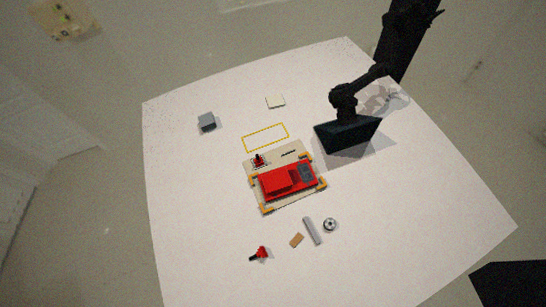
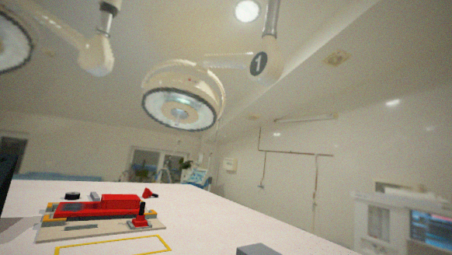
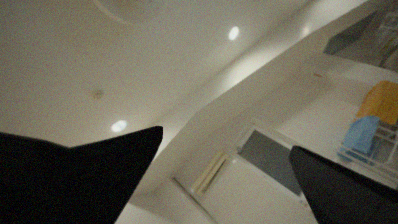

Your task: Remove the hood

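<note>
The red toy car (image 1: 283, 181) (image 2: 97, 206) sits on a beige baseplate (image 1: 277, 154) (image 2: 93, 230) with orange corner brackets, at the middle of the white table. It has a raised red block at one end and a lower part with a dark grey panel (image 1: 315, 170) at the end nearer the arm's base. The marked area is a yellow outlined rectangle (image 1: 261, 130) (image 2: 106, 241) just beyond the baseplate, with nothing inside it. The arm (image 1: 350, 99) rises from its dark base (image 1: 348, 132), close to the car. My gripper (image 3: 225, 141) is open, empty and points up at the ceiling.
A red lever part (image 1: 257, 161) (image 2: 140, 218) stands on the baseplate. A grey cube (image 1: 207, 121) and a beige tile (image 1: 275, 100) lie at the back. A red-black part (image 1: 259, 253), a tan tile (image 1: 296, 240), a grey bar (image 1: 312, 230) and a wheel (image 1: 331, 223) lie in front.
</note>
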